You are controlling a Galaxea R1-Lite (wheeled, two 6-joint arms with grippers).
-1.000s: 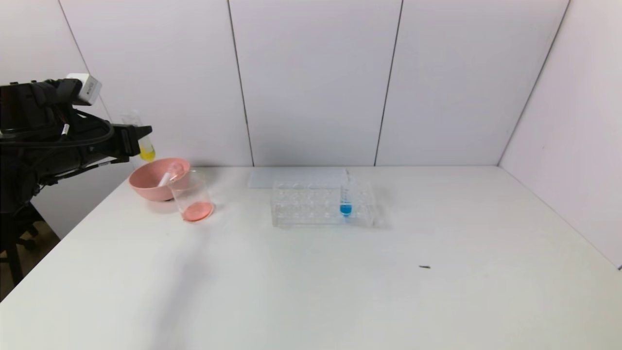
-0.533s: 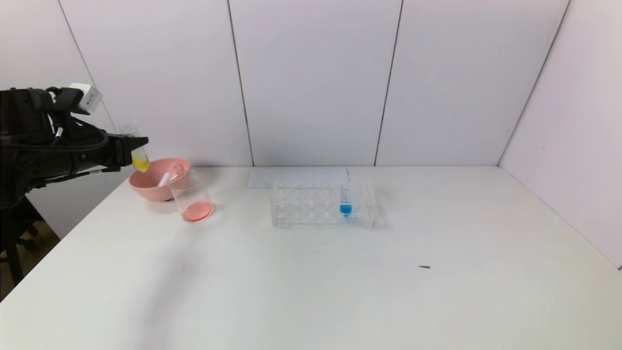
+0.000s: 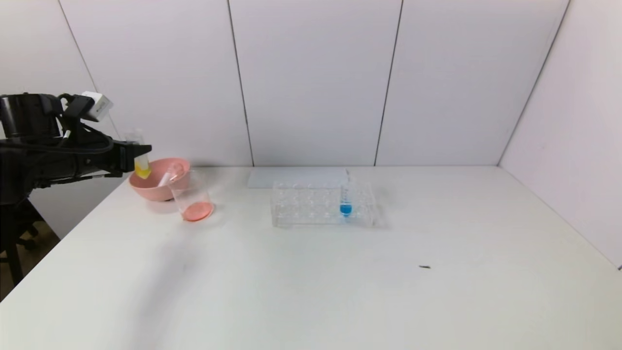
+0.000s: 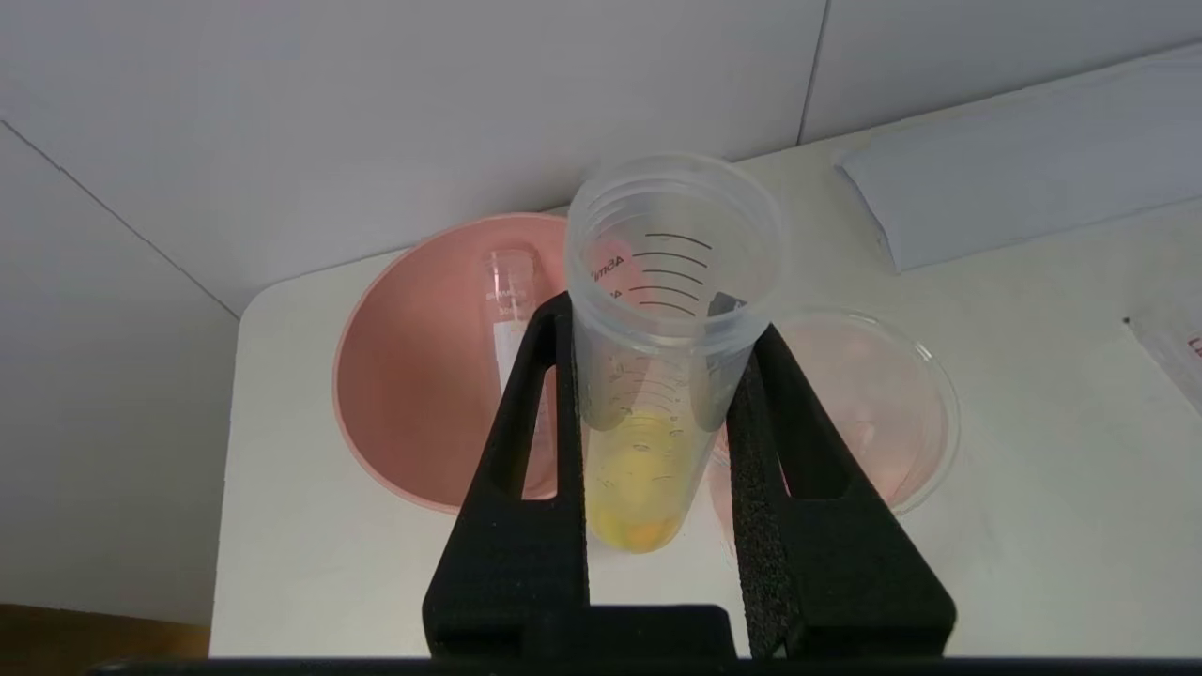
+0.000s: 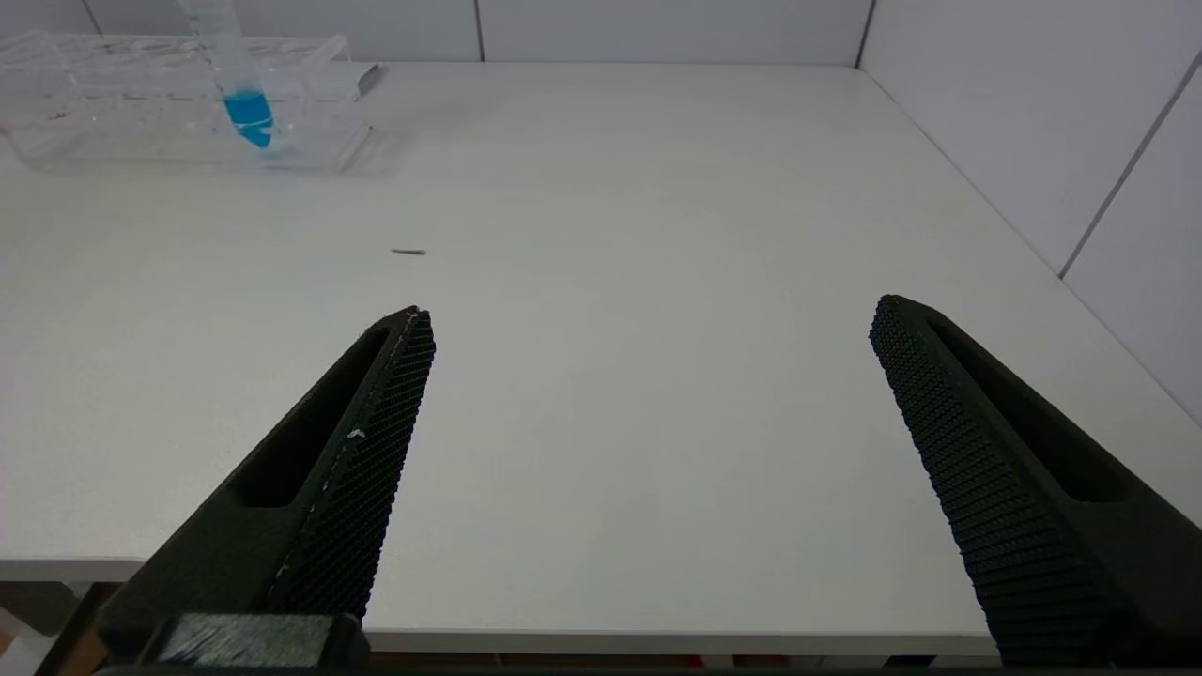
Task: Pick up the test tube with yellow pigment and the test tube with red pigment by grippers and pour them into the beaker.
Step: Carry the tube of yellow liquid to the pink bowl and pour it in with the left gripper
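Note:
My left gripper [image 3: 140, 156] is shut on the test tube with yellow pigment [image 3: 142, 165] and holds it upright above the near-left rim of the pink bowl [image 3: 146, 189]. In the left wrist view the gripper [image 4: 657, 324] clamps the tube [image 4: 648, 441] just below its mouth, and the yellow liquid sits at the tip. The beaker [image 3: 192, 197] stands beside the bowl with red-orange liquid at its bottom; it also shows in the left wrist view [image 4: 883, 413]. A clear tube with no liquid showing [image 3: 168, 176] leans in the bowl. My right gripper [image 5: 650, 310] is open and empty over the table's front edge.
A clear tube rack [image 3: 311, 206] stands at the table's middle with a blue-liquid tube [image 3: 345, 197] in it. A white sheet [image 3: 296, 177] lies behind the rack. A small dark speck [image 3: 424, 267] lies on the table to the right.
My left gripper has come down a little with the yellow tube, just over the bowl's rim. Nothing else has moved.

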